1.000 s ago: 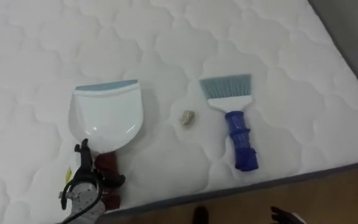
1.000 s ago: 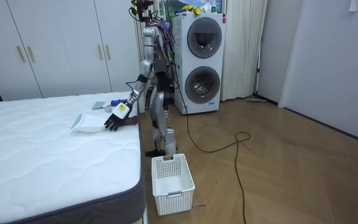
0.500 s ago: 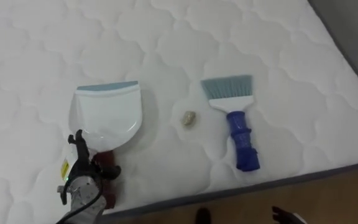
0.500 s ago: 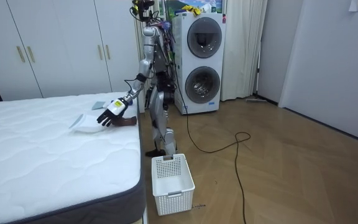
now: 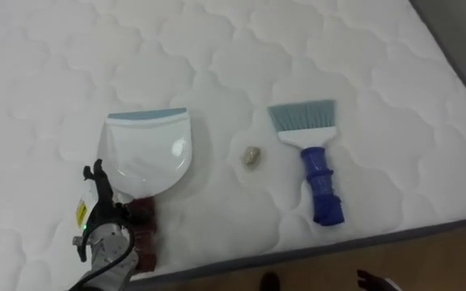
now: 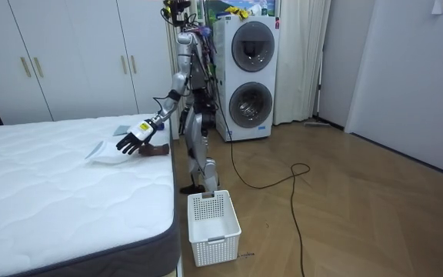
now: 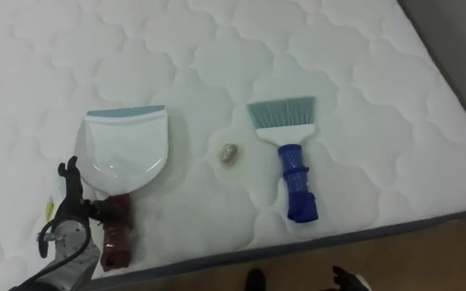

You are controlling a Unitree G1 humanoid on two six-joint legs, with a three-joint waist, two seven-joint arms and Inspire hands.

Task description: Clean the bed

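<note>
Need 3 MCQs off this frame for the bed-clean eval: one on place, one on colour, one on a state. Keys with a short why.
1. Where does the scrap lie?
A. On the mattress, between the dustpan and the brush
B. Inside the dustpan
C. On top of the brush

2. What colour is the brush's handle?
A. Dark red
B. Blue
C. White

3. How is the left hand?
A. Open, beside the dustpan's handle
B. Shut on the brush
C. Shut on the scrap

Key:
1 A: the scrap sits on bare quilting, apart from both tools.
2 B: the grip below the bristles is blue.
3 A: its fingers are spread and grip nothing.
</note>
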